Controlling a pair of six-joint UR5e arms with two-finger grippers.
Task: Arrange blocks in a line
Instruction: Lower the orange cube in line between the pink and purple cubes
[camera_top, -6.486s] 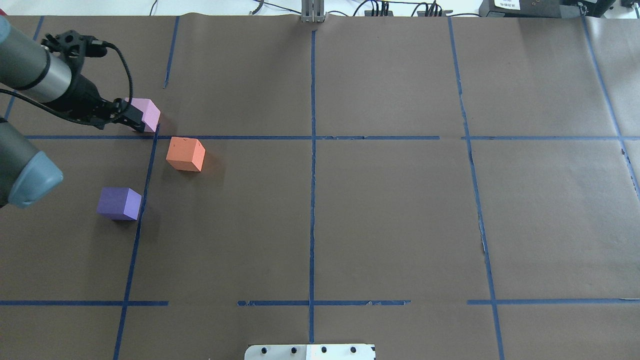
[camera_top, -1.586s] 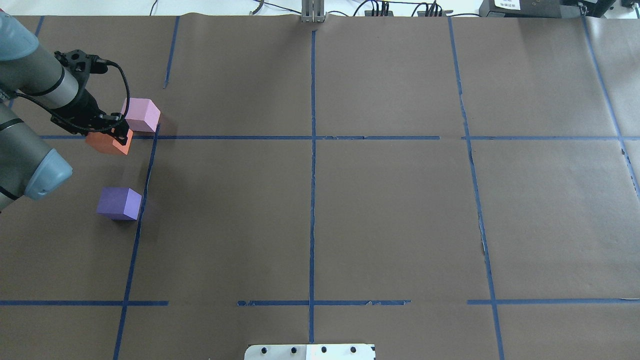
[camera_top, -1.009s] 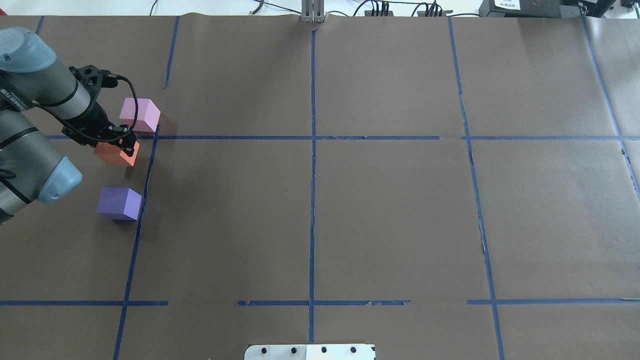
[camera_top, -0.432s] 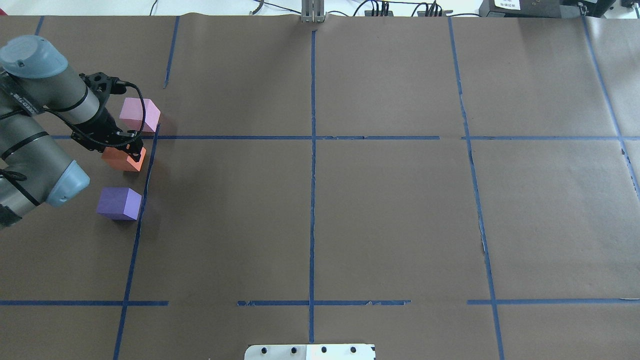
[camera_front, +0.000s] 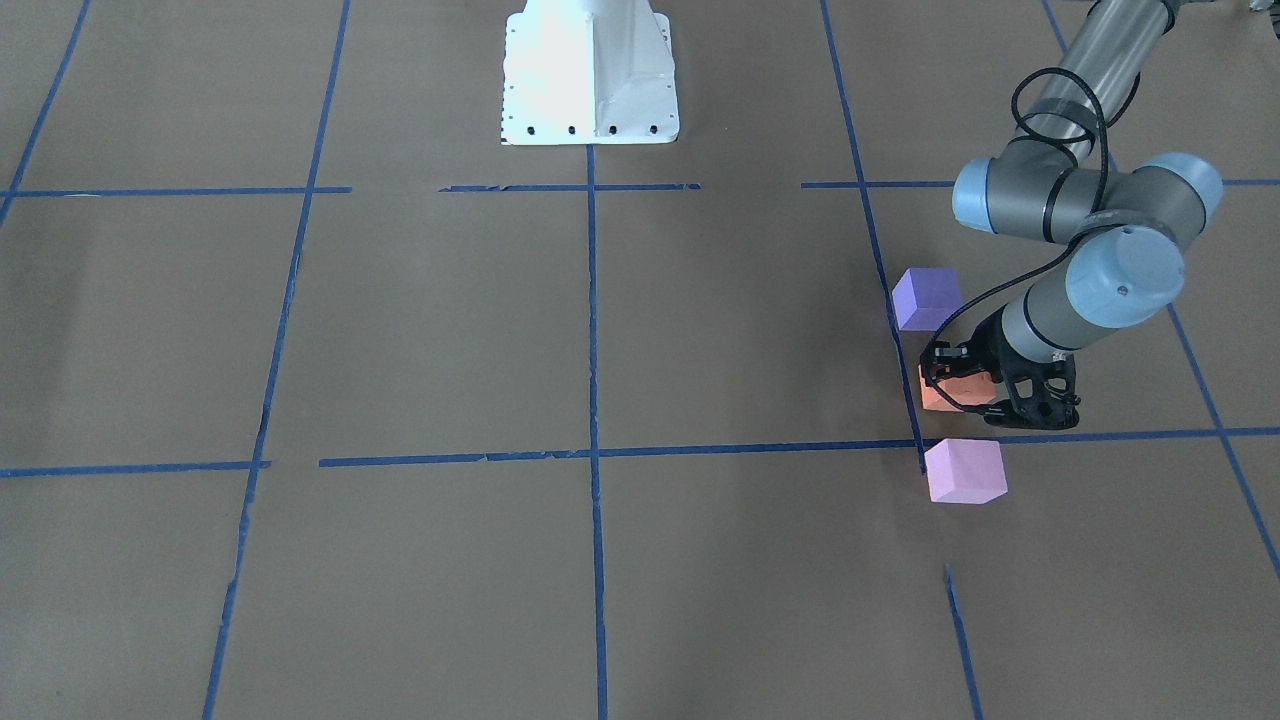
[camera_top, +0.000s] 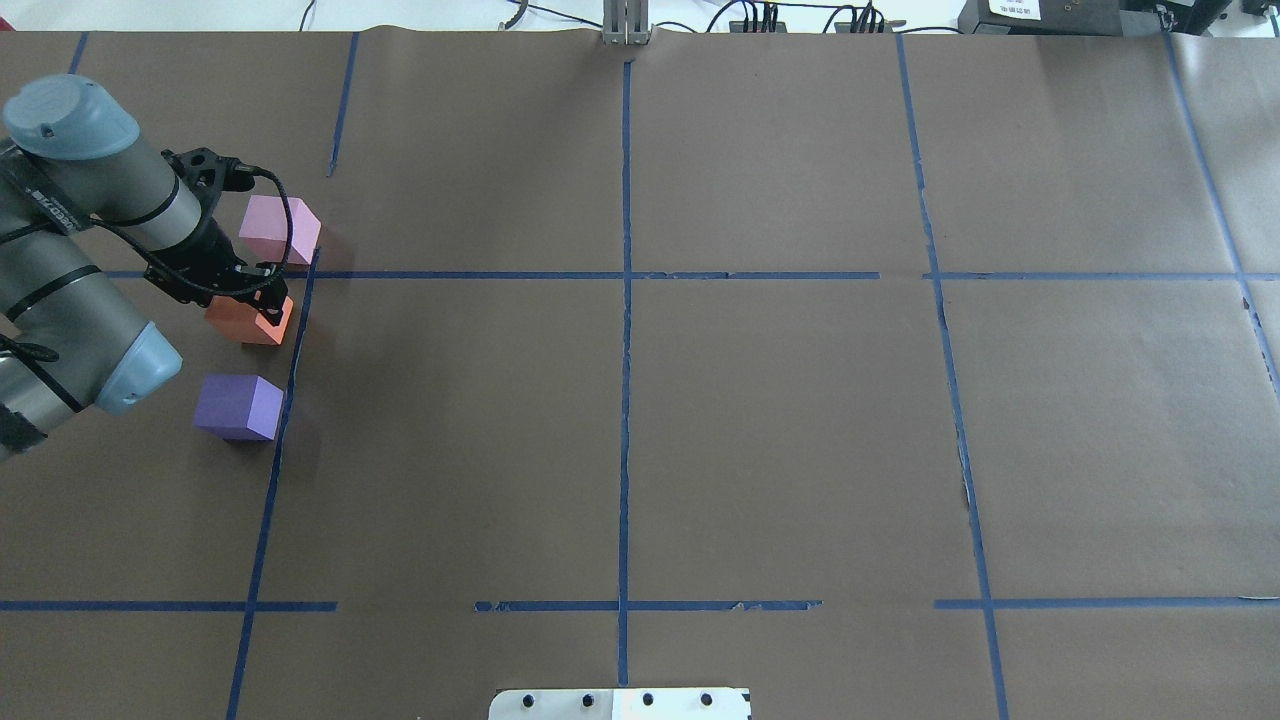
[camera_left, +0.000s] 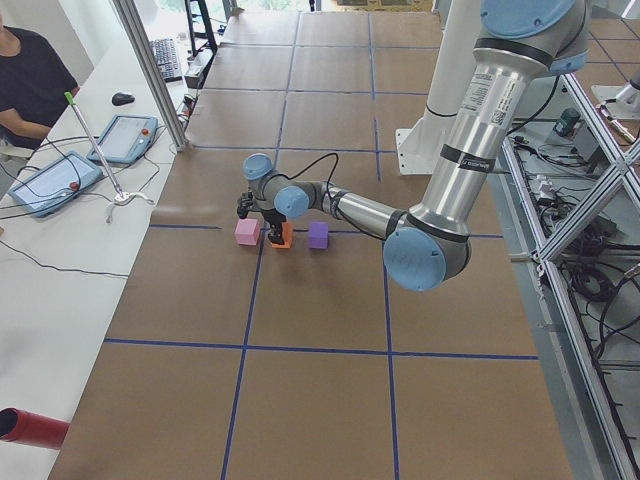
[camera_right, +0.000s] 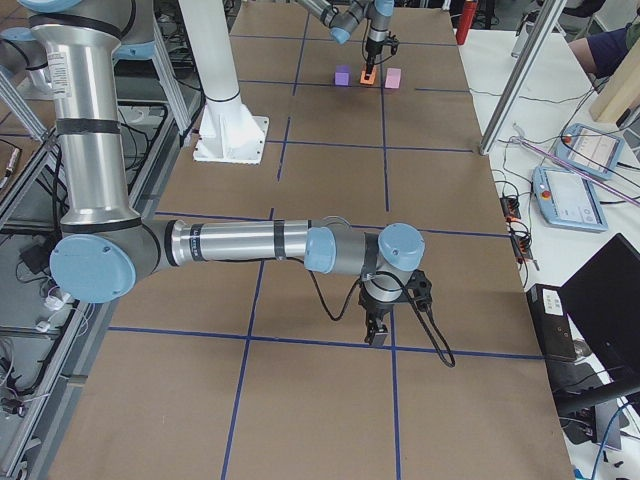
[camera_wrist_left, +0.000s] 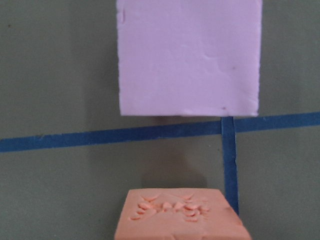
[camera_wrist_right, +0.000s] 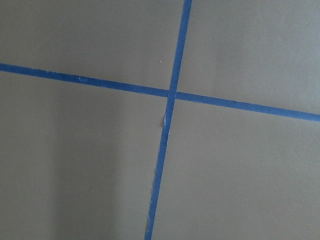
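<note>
My left gripper (camera_top: 262, 298) is shut on the orange block (camera_top: 240, 322) and holds it at table level between the pale pink block (camera_top: 280, 228) and the purple block (camera_top: 238, 406). The three blocks stand in a rough line beside a blue tape line. In the front view the gripper (camera_front: 972, 388) straddles the orange block (camera_front: 948, 394), with the pink block (camera_front: 965, 470) and the purple block (camera_front: 926, 297) on either side. The left wrist view shows the orange block (camera_wrist_left: 182, 215) below the pink block (camera_wrist_left: 189, 55). My right gripper (camera_right: 378, 330) hangs over bare table far away; I cannot tell whether it is open or closed.
Brown paper with a grid of blue tape lines (camera_top: 624, 300) covers the table. The robot's white base (camera_front: 590, 70) stands at the near middle edge. Operators' tablets and cables (camera_left: 60, 180) lie on the side bench.
My left gripper has carried the orange block from beside the pink block leftward, into the gap between pink and purple. In the last 0.4 s it barely moved.
</note>
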